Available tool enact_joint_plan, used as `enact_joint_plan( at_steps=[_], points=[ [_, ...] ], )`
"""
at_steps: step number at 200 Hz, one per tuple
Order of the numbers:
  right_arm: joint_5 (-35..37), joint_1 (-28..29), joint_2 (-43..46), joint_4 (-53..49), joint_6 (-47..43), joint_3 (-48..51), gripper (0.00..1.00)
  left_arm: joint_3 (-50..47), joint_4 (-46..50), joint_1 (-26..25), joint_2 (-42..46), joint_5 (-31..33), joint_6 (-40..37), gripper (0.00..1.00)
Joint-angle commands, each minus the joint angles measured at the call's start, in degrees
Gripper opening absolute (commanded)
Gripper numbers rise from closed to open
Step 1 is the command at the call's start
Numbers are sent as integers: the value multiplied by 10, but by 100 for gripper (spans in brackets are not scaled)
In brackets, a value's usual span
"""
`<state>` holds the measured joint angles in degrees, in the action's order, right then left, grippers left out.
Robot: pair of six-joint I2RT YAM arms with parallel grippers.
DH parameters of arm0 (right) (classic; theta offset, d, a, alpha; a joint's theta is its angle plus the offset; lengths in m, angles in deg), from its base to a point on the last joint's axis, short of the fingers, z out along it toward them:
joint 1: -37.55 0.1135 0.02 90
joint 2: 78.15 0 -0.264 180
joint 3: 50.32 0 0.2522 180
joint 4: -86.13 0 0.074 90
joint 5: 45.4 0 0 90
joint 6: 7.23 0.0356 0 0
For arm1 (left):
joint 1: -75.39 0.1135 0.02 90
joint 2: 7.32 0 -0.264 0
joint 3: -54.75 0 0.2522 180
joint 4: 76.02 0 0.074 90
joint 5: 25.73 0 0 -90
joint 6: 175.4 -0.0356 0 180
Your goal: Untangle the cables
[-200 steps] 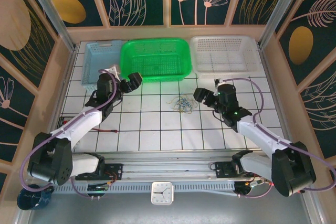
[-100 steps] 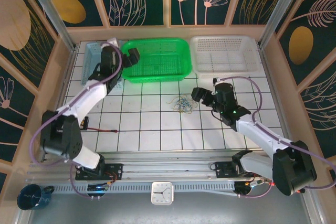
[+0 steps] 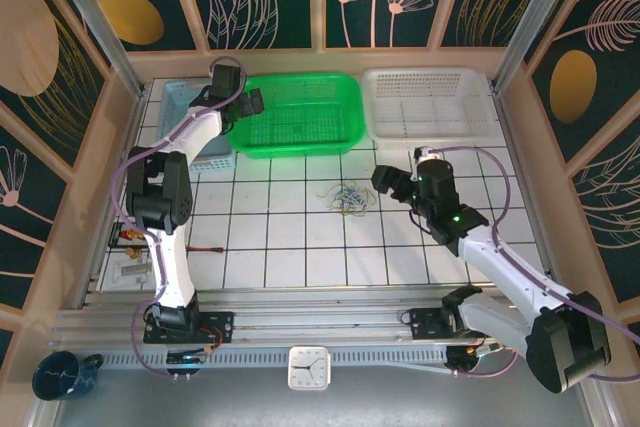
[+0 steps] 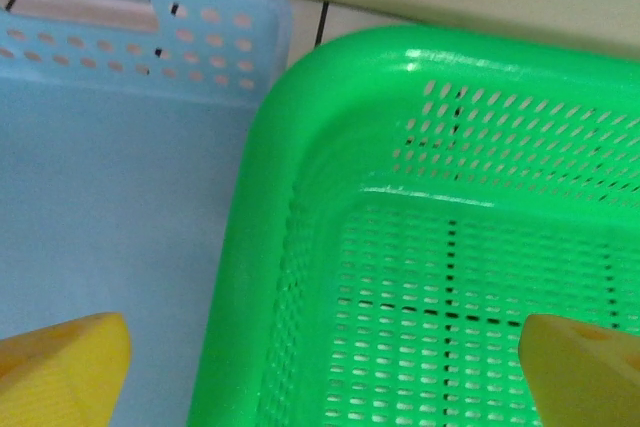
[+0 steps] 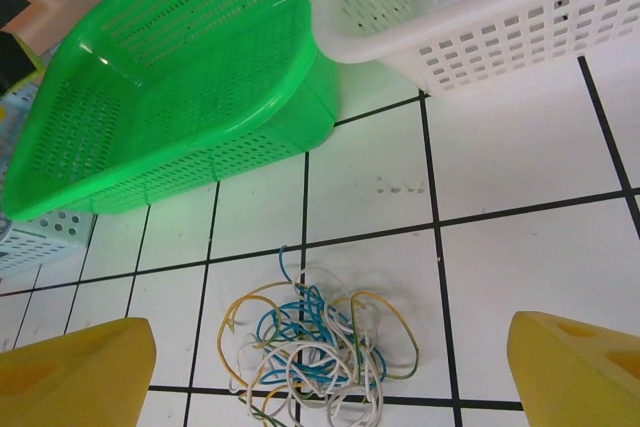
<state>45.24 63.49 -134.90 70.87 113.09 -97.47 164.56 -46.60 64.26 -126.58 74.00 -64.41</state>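
The cables (image 3: 348, 197) lie in one small tangle of thin blue, yellow and whitish wires on the white tiles at the table's middle. In the right wrist view the cables (image 5: 320, 347) sit low between my yellow fingers (image 5: 80, 372). My right gripper (image 3: 387, 182) is open just right of the tangle, not touching it; from its wrist the right gripper (image 5: 328, 377) has nothing in its jaws. My left gripper (image 3: 252, 103) is open at the back, above the left rim of the green basket (image 3: 300, 137). In its own view the left gripper (image 4: 325, 377) is empty.
Three baskets line the back wall: blue (image 3: 180, 107), green, white (image 3: 430, 102). The green basket rim (image 4: 260, 197) and blue basket (image 4: 120, 207) lie under the left wrist. A thin red and black lead (image 3: 197, 247) lies on the tiles at the left.
My left arm has swung from the middle left of the table to the back, over the blue and green baskets. The right gripper has opened slightly wider and stayed beside the tangle.
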Motion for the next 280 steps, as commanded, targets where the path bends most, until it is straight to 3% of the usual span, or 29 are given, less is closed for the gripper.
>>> enact_joint_plan(
  at_steps=[1,132,198,240,280],
  points=[
    [24,-1,15,-14,-11,-13,91,37,38,3,-13,14,-18,99],
    [38,-3,44,-31,-7,-13,92,82,65,1,-69,-55,-1,99],
    [44,-2,56,-35,-3,-3,91,114,66,-26,-79,-94,-3,99],
    [43,-2,56,-32,-2,2,92,133,75,-32,-86,-86,-1,99],
    [38,-2,53,-31,-1,7,91,133,95,-32,-61,-12,-12,99]
  ],
)
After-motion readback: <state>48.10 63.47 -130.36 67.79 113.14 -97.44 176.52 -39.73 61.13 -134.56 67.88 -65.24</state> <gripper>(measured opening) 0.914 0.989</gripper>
